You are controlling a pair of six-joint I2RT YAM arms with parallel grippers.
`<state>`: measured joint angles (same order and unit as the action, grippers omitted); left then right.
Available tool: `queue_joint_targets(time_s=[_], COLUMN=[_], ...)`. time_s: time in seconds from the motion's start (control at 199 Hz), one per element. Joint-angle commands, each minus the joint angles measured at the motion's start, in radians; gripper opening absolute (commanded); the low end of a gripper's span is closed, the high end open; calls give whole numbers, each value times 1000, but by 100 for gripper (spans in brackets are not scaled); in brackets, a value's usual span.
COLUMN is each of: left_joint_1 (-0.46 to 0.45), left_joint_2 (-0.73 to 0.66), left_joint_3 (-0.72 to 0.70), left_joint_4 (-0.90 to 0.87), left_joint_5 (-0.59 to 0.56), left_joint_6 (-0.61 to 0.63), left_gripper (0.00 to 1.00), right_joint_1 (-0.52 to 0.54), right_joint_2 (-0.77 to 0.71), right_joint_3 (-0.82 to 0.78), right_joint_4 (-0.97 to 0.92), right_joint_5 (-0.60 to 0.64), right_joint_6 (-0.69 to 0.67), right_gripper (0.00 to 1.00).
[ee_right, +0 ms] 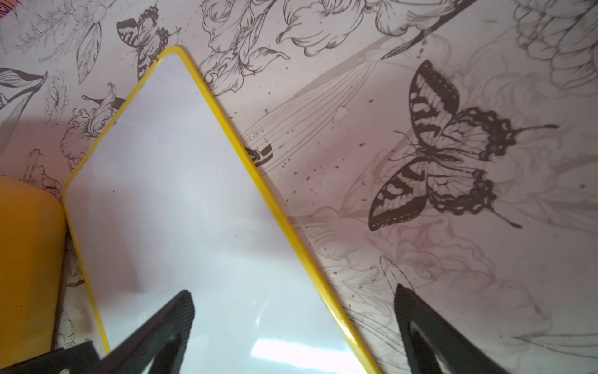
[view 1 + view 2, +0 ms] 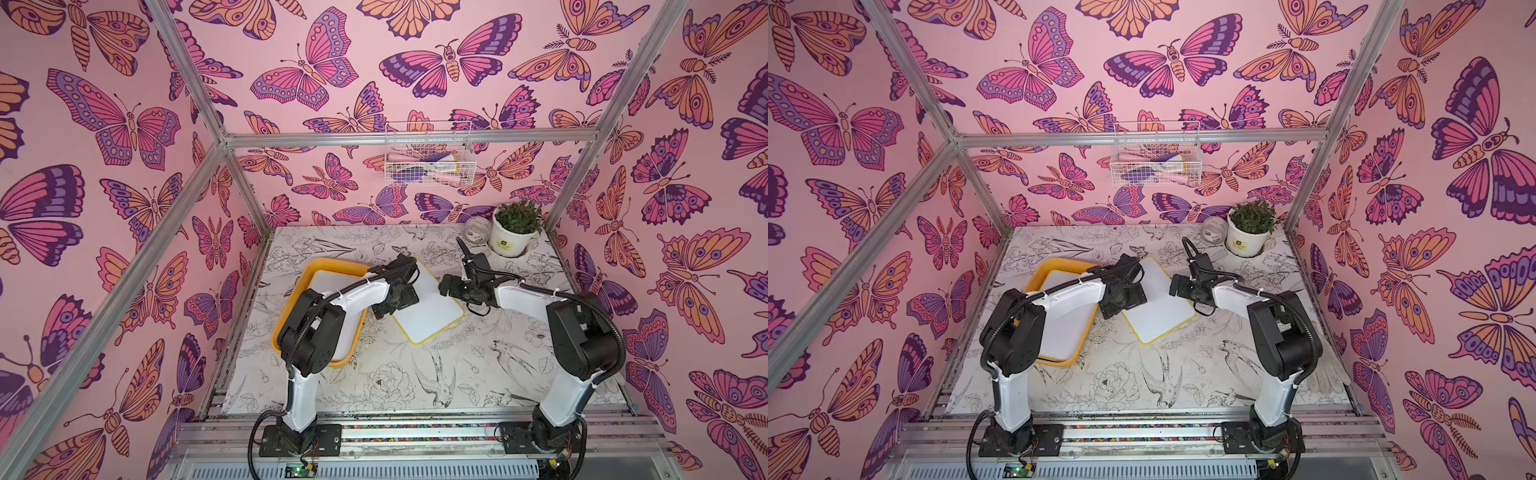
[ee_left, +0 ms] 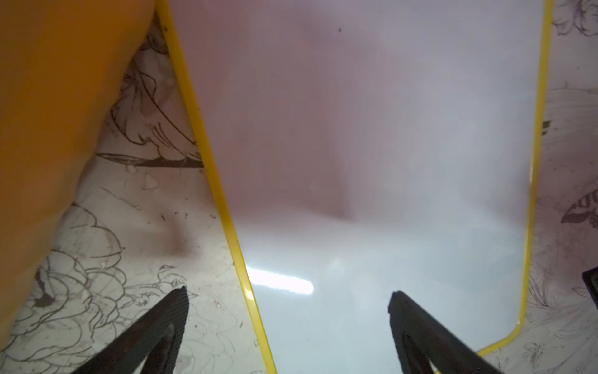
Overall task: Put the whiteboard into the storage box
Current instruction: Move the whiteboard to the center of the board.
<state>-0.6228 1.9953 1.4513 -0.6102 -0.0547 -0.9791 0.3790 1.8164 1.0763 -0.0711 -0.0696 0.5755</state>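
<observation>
My left end effector [image 3: 288, 296] and right end effector [image 1: 293, 291] gape empty above the whiteboard [image 2: 432, 316]. Lying flat beneath them, it may skid against the storage box [image 2: 332, 262].

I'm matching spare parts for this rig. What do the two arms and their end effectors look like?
The left arm and right arm have white link shells, black joint housings and black corrugated cable conduit held by white ties. The left end effector and right end effector each have two black tapered fingers with finely ribbed faces.
</observation>
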Motion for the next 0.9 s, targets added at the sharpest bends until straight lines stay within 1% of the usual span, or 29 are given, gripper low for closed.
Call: queue_joint_targets(time_s=[0.0,0.191,0.466,0.597,0.727,0.898], left_joint_1=[21,41,49,49,45,32], left_joint_2=[38,78,169,207,219,208], left_joint_3=[-6,12,93,133,142,124], left_joint_4=[24,55,68,67,67,67], left_joint_5=[53,73,135,176,188,187], left_joint_6=[-36,-27,14,44,58,83], left_gripper=[98,98,97,97,96,95], right_joint_1=[-3,13,92,117,164,277], right_joint_2=[23,31,17,-32,-109,-207], right_joint_3=[18,-18,-110,-184,-280,-376], right_joint_4=[38,72,98,114,136,139], right_joint_5=[-29,-39,13,26,55,128], right_joint_6=[0,41,142,211,285,397], right_gripper=[98,97,95,94,94,93])
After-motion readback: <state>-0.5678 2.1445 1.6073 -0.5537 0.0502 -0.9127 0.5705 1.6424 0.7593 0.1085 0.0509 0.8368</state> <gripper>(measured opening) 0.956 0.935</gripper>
